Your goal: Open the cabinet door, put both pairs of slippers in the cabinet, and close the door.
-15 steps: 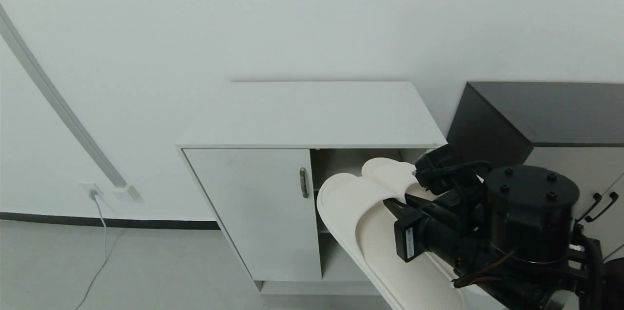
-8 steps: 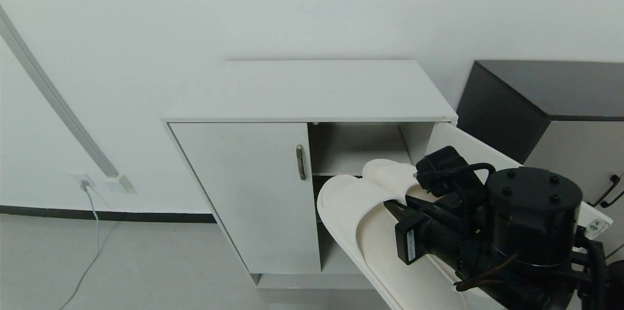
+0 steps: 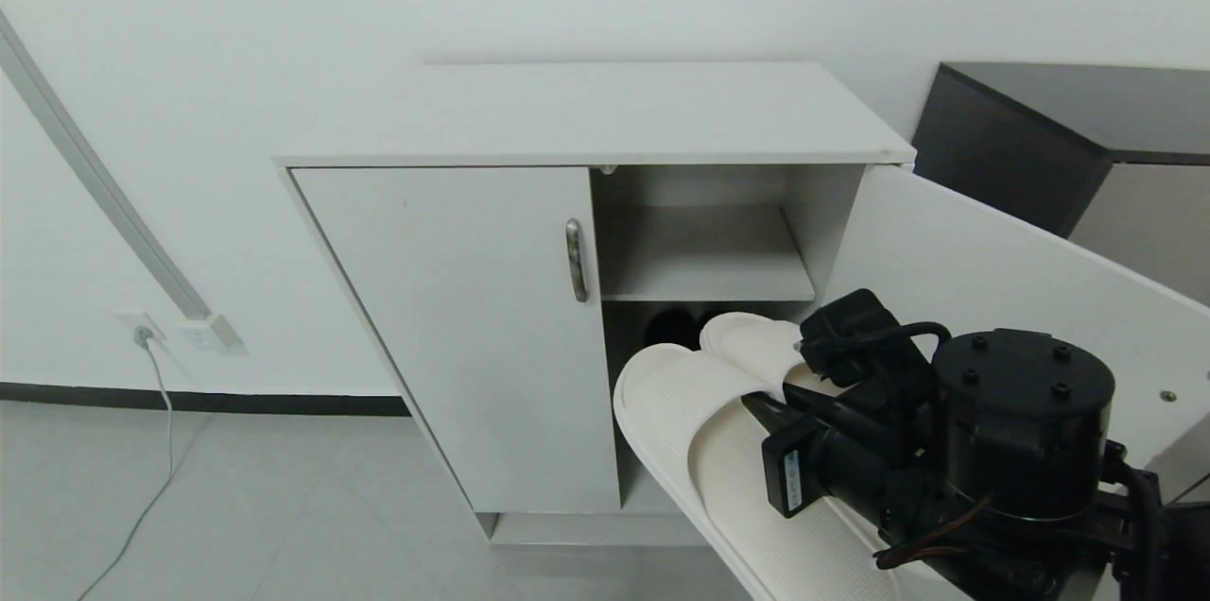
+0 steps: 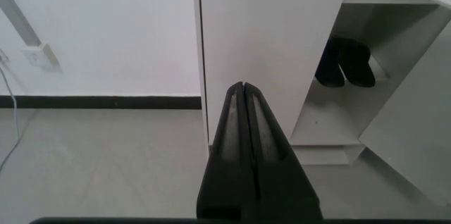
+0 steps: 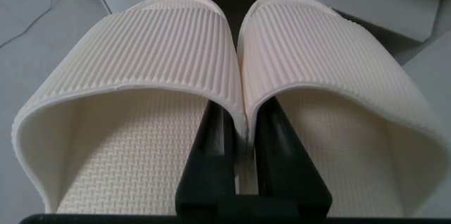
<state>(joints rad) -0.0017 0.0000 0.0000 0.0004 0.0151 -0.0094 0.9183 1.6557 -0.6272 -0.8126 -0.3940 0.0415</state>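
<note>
My right gripper is clamped on the cream slipper pair, pinching the two inner side walls together. It sits lower right in the head frame, toes toward the cabinet opening. Cabinet is mid-frame. Its right door is swung open toward the right edge, and the left door is closed. Black slipper pair is inside the cabinet, below the shelf. My left gripper is pressed closed, holding nothing.

The cream slippers, ribbed across the tops, in a black right claw; beyond it, white cabinet, black slippers.
</note>
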